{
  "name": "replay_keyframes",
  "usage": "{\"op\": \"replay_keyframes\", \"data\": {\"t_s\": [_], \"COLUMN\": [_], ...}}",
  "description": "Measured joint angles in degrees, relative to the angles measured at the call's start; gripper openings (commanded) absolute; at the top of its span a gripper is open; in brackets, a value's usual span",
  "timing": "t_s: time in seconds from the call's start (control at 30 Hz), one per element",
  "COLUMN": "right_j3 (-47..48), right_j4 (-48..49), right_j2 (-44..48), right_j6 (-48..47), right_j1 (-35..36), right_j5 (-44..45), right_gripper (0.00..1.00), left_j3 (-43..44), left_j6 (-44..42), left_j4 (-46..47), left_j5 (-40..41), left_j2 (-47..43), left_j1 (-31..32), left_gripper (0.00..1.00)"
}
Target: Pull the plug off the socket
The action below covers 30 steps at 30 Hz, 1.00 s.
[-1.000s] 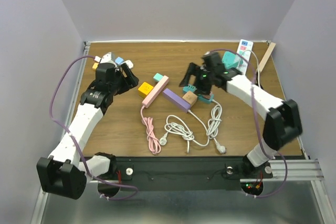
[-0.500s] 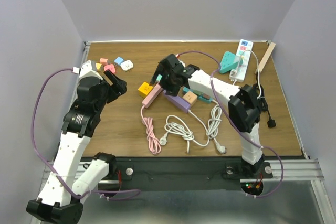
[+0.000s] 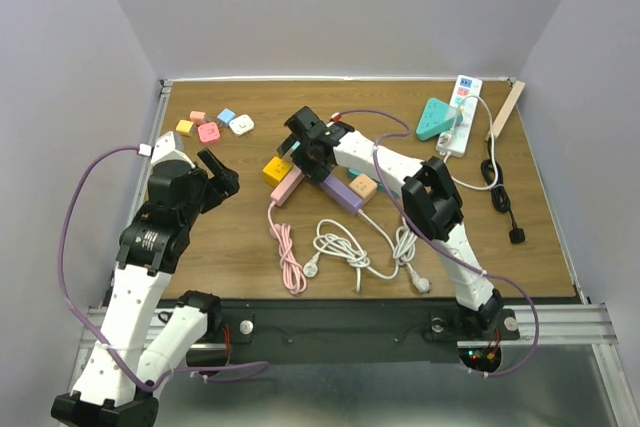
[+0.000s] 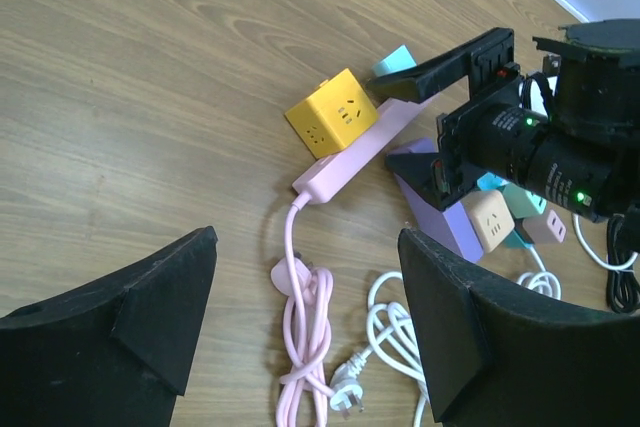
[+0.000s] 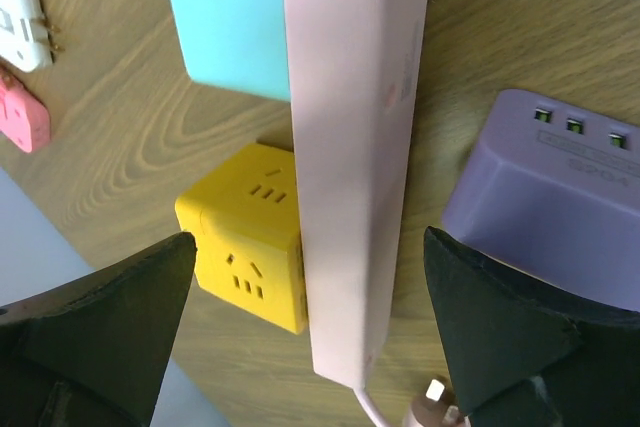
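A pink power strip lies mid-table with a yellow cube plug and a light-blue cube plug against its left side. My right gripper hovers open just above the strip's far end. In the right wrist view the strip runs between the open fingers, with the yellow cube beside it. My left gripper is open and empty, well left of the strip. The left wrist view shows the strip, the yellow cube and the right gripper beyond it.
A purple strip and a beige cube lie right of the pink strip. A coiled pink cable and white cables lie in front. Small adapters sit back left. A white strip and a black cord are at the right.
My right arm has swung left from over the beige cube to over the pink strip. My left arm has drawn back toward the near left.
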State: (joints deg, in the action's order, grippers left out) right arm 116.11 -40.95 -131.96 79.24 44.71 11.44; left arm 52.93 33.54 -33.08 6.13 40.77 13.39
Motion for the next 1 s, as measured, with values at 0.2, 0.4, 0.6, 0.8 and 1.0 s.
{"op": "replay_keyframes", "data": {"t_s": [0.2,0.4,0.6,0.8,1.0], "right_j3": [3.2,2.7,0.5,-2.7,-13.4], "right_j4": [-1.9,-3.6,-2.9,-1.4,3.9], "right_j2": [-3.9,-5.0,-4.2,-2.3,4.3], "right_j6": [4.4,4.2,-1.0,-9.1,-19.8], "right_j1": [0.0,-0.5,-0.8,-1.3,-1.5], "right_j5": [1.4,3.3,3.3,0.4,-2.8], "right_gripper": [0.95,0.78,0.07,0.0,0.0], "left_j3": [-0.9,-1.6,-4.1,-6.4,-8.0], "left_j6": [0.0,0.0,0.0,-0.1,-1.4], "left_j4": [-0.9,-1.1,-1.3,-0.8,1.0], "left_j5": [-0.1,-0.1,-0.6,-1.6,-5.6], "left_j2": [-0.5,-1.5,-2.8,-2.7,-2.2], "left_j1": [0.0,0.0,0.0,0.0,0.0], "left_gripper": [0.85,0.85,0.85,0.84,0.84]}}
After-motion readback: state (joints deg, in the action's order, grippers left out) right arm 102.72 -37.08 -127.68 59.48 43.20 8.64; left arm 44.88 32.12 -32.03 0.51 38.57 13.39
